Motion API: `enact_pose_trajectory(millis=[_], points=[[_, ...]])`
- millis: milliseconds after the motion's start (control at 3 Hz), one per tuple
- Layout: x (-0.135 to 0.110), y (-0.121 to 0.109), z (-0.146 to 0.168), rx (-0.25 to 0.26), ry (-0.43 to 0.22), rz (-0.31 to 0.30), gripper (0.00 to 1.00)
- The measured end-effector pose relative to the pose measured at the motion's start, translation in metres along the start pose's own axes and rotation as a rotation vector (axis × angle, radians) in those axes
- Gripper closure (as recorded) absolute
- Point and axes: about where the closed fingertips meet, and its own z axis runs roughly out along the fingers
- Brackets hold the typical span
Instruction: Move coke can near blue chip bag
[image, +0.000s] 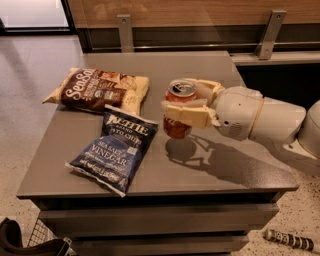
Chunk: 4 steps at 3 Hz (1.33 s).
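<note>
Your cream gripper (178, 100) clasps 1 red-orange soda can (177, 125) (upright, above the grey table (200, 65)) beside 1 dark blue chip bag (115, 150).

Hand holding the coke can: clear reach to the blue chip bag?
Likely yes: the hand, shut on the coke can, hovers close beside the blue chip bag, only bare table between them.

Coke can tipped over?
No, the coke can is upright in the claw, over the table beside the blue chip bag.

Matt plastic gripper (180, 98) w/ glossy metal coke can (177, 131) over smooth table (200, 65).
</note>
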Motion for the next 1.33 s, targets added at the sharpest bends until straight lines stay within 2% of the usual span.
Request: enact_pose_trajectory(millis=[333, 667, 1000, 1333], points=[[0.02, 0.036, 0.002, 0.014, 0.004, 0.003, 1.0], [0.044, 0.061, 0.003, 0.029, 0.026, 0.015, 1.0], [0.059, 0.07, 0.006, 0.033, 0.06, 0.029, 0.84], [0.058, 0.071, 0.007, 0.029, 0.059, 0.027, 0.61]])
